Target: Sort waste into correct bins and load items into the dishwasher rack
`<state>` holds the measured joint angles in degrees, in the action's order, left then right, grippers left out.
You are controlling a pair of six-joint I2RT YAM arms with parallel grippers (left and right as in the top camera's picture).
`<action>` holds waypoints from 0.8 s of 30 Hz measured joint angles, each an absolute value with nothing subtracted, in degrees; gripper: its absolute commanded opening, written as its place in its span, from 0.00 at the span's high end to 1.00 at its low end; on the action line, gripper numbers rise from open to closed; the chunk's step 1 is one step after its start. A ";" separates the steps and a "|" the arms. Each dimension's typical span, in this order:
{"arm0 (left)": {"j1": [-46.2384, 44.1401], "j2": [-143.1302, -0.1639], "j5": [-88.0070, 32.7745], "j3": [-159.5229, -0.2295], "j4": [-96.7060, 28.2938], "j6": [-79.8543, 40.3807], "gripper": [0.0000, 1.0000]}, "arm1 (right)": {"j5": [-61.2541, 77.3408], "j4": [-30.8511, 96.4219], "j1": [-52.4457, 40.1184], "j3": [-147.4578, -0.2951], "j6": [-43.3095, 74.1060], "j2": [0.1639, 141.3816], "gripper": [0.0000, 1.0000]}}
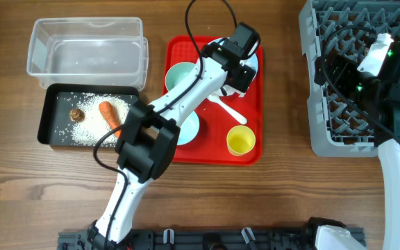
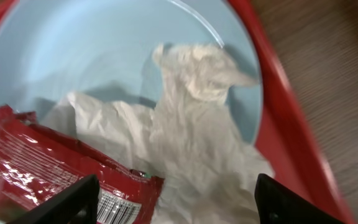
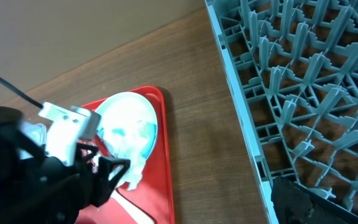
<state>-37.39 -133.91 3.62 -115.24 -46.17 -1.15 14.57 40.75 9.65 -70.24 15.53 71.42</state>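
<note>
Over the grey dishwasher rack [image 1: 339, 83] my right fingers [image 3: 297, 198] hang spread; on the red tray [image 1: 248, 156] the pale blue plate [image 2: 104, 50] holds the crumpled napkin [image 2: 191, 137] and red foil wrapper [image 2: 42, 168], which my left fingers [image 2: 73, 199], spread and empty, should straddle singly and pinch low at a fold.

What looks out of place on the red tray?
The crumpled white napkin and red foil wrapper lie on the pale blue round plate on the flat red tray: unsorted waste on a dish. The open left gripper hovers right over them. Nothing else stands out.
</note>
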 measured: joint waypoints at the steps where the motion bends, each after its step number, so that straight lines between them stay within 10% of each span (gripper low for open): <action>1: -37.39 -134.23 3.60 -115.24 -46.35 -0.80 0.20 | 14.57 40.75 9.65 -70.24 15.53 71.42 0.02; 17: -37.39 -138.47 1.39 -115.24 -44.42 6.96 0.18 | 14.57 40.75 9.65 -70.24 15.53 71.42 0.02; 24: -37.41 -139.52 0.97 -115.24 -41.60 8.16 0.60 | 14.57 40.75 9.65 -70.24 15.53 71.42 0.02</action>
<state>-37.41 -139.52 0.97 -115.24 -41.60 8.16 14.57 40.75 9.65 -70.24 15.53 71.42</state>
